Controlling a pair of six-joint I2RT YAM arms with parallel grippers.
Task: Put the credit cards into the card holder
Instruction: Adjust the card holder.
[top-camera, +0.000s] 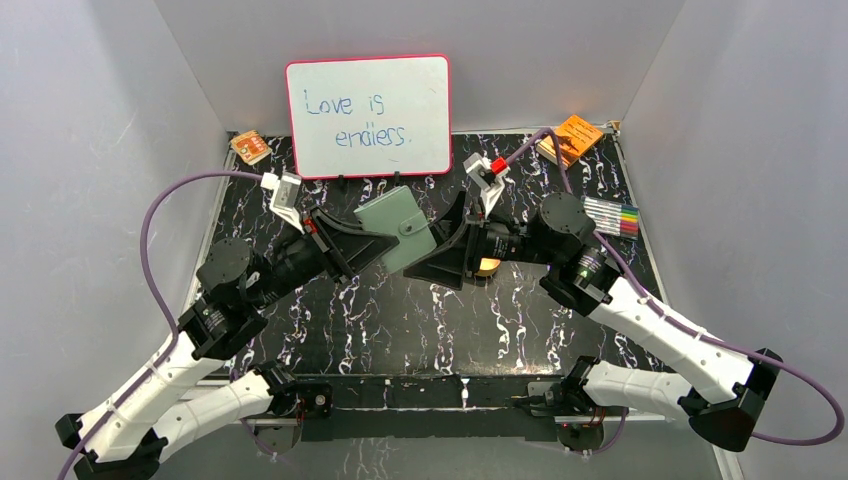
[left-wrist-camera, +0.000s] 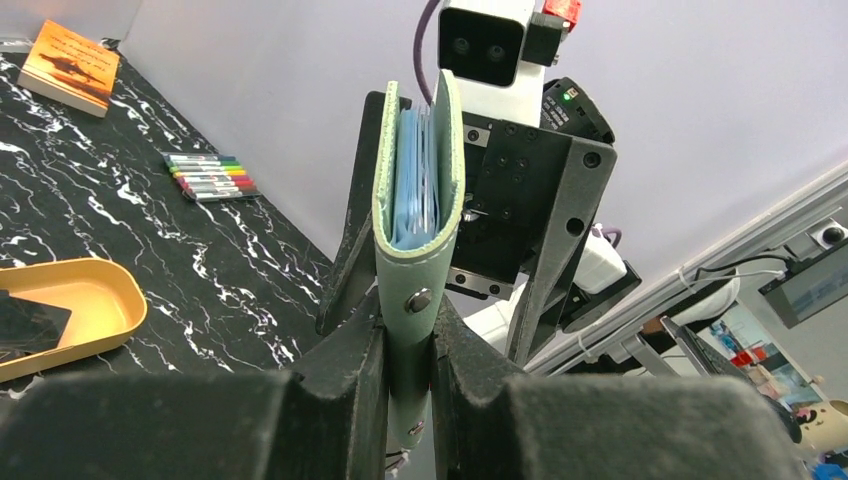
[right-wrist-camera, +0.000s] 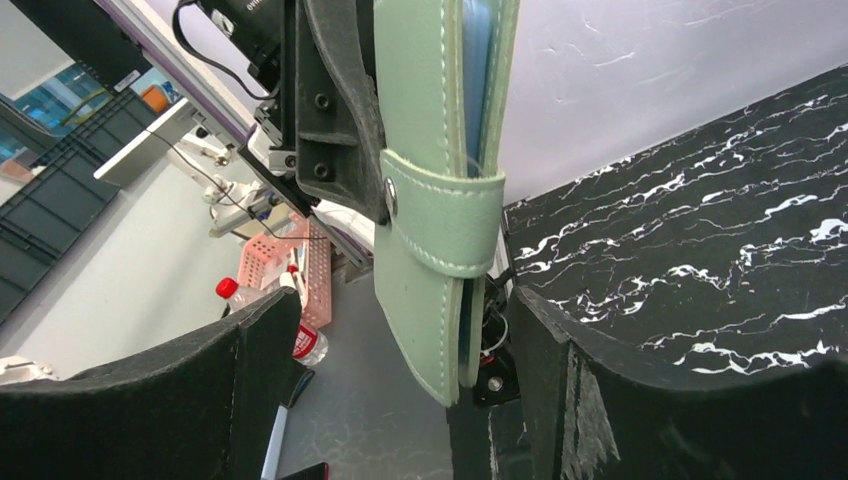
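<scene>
The left hand (left-wrist-camera: 408, 350) is clenched on one end of the card holder (left-wrist-camera: 415, 200), holding it upright and clear of the bench (top-camera: 400, 320). Its own wrist view looks along the wallet's gaping edge, where pale blue sleeves (left-wrist-camera: 415, 180) show between the sage-green covers.

The right hand (right-wrist-camera: 405, 300) is released, its fingers (right-wrist-camera: 250, 380) spread on either side of the same wallet. There is a plain gap at one finger (the other sits close, and contact there cannot be told). The right wrist view shows the strap (right-wrist-camera: 445, 225) folded over the wallet's edge, its stud on the cover.

From above, both hands meet over mid-bench with the holder between them, in front of a whiteboard (top-camera: 368, 115).

Only the left wrist view shows a tan-orange tray (left-wrist-camera: 100, 290) clearly, with a dark credit card (left-wrist-camera: 25, 328) lying in it. The overhead view shows just an orange glimpse behind the right hand. Markers (top-camera: 612, 215) and an orange booklet (top-camera: 572, 138) lie at the bench's far right.
</scene>
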